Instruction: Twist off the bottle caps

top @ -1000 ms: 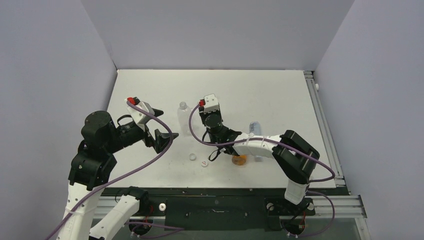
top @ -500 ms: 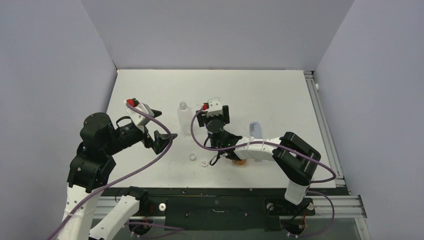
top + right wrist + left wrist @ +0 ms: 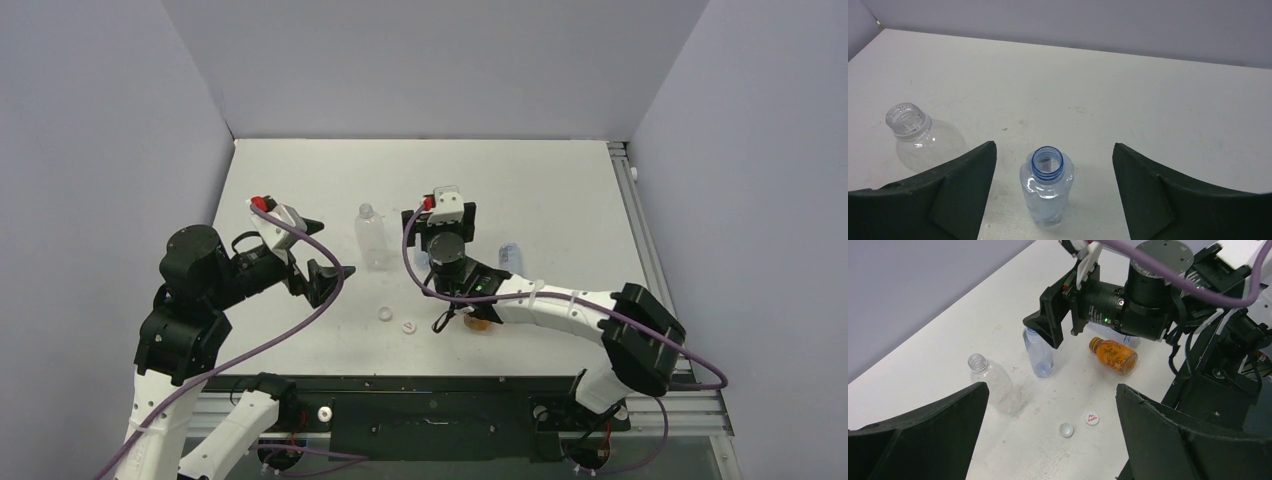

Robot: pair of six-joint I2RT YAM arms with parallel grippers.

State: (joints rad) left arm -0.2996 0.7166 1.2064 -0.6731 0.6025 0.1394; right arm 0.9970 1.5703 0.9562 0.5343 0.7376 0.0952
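Top view: orange bottle (image 3: 483,322) mostly hid. under R arm (image 3: 545,305); cap (image 3: 1091,418) logo too small to read.

The left hand (image 3: 1051,387) hangs over the table (image 3: 938,355), its two dark fingers (image 3: 923,435) spread wide with nothing between them. Below stand a tall clear ribbed bottle (image 3: 993,382) and a short clear bottle (image 3: 1038,354), both uncapped. The right hand (image 3: 1046,330) hovers at the short bottle's neck. An orange bottle (image 3: 1115,355) lies on its side with its golden-brown cap (image 3: 1094,344) on. Two white caps (image 3: 1091,418) lie loose nearby.

The white table (image 3: 560,190) carries four bottles (image 3: 1039,352) and two loose caps (image 3: 1091,418).
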